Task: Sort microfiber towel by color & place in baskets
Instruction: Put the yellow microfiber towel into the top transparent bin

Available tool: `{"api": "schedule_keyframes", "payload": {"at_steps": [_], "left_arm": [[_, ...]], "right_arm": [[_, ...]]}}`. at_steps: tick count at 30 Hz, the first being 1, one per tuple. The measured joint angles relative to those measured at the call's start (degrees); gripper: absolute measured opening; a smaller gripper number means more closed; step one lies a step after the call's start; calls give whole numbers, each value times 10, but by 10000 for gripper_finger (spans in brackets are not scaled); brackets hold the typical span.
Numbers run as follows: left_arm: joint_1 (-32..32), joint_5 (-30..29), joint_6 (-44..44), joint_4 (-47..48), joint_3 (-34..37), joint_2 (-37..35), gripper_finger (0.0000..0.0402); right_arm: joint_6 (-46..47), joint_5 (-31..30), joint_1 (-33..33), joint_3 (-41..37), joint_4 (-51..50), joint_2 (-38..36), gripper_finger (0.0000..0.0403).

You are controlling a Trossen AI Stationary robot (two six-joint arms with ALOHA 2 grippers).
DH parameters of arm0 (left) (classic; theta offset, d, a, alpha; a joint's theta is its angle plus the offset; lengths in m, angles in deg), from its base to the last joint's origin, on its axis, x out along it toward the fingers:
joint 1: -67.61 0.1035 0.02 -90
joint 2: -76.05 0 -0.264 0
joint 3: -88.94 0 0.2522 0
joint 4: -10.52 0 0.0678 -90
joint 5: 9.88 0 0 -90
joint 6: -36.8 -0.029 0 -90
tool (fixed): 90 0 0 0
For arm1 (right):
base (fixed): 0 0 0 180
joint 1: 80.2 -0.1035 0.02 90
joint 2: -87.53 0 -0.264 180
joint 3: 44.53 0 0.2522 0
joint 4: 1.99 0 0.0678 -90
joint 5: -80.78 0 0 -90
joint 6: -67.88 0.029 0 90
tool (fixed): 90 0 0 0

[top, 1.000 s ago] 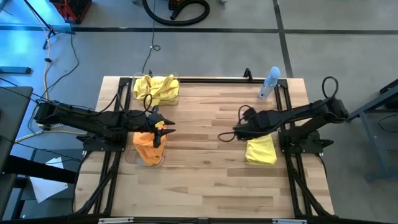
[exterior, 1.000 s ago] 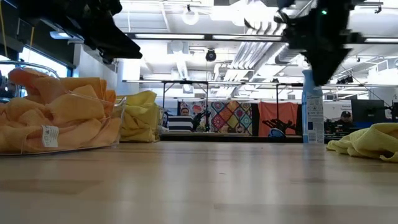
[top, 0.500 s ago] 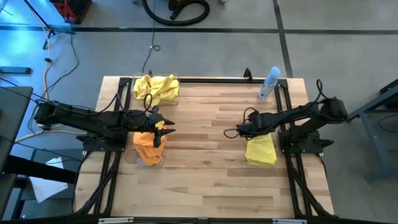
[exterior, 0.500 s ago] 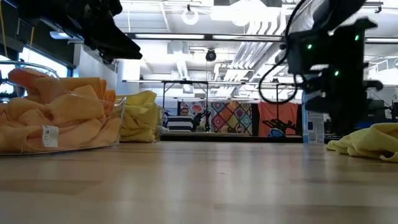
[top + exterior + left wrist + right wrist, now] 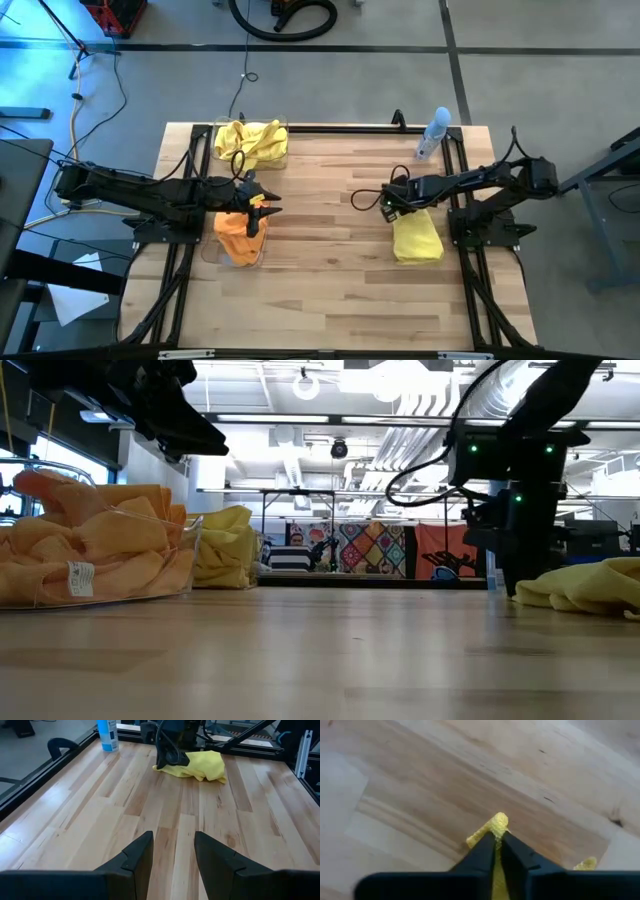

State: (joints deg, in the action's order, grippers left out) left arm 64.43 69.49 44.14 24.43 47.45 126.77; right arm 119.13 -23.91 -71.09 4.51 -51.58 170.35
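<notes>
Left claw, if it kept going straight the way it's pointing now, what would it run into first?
The left claw points across bare table. First in line looks like the right claw, shut on the loose yellow towel. Depth is hard to judge, so this is a likely first contact only.

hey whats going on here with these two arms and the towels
The robot is sorting small cloths by colour into clear plastic bins. The right gripper has pinched shut on a corner of the loose yellow microfiber towel lying on the wooden table. The left gripper hangs open over the clear bin of orange towels. The other clear bin, at the far edge, already holds yellow towels. A slim spray bottle stands at the far right corner.
</notes>
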Motion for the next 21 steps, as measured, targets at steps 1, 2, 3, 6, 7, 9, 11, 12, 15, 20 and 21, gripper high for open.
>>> {"api": "schedule_keyframes", "payload": {"at_steps": [1, 2, 3, 6, 7, 9, 11, 12, 15, 20, 21], "left_arm": [[0, 0, 0, 0, 0, 0, 131], [0, 0, 0, 0, 0, 0, 131], [0, 0, 0, 0, 0, 0, 131], [0, 0, 1, -1, 0, 1, 131], [0, 0, 1, -2, 0, 2, 131], [0, 0, 1, -6, 0, 2, 131], [0, 0, 0, -7, 0, 2, 131], [0, 0, -1, -13, 0, 2, 131], [2, -4, -4, -43, 0, 2, 131], [2, -31, -17, -115, 0, 2, 131], [2, -35, -22, -125, 0, 3, 131]], "right_arm": [[-11, -1, -2, 9, -6, 1, 11], [-20, -1, -4, 22, -12, 3, 14], [-28, -6, -6, 42, -20, 3, 18], [-65, -12, -16, 103, -60, 1, 10], [-78, -19, -20, 125, -81, 1, 6], [-102, -50, -33, 178, -101, 2, 5], [-130, -90, -46, 230, -123, 1, 8], [-149, -106, -53, 255, -134, 1, 6], [-212, -135, -71, 333, -138, 1, 3], [-303, -159, -94, 443, -132, 1, 2], [-318, -164, -96, 459, -128, 1, 2]]}}
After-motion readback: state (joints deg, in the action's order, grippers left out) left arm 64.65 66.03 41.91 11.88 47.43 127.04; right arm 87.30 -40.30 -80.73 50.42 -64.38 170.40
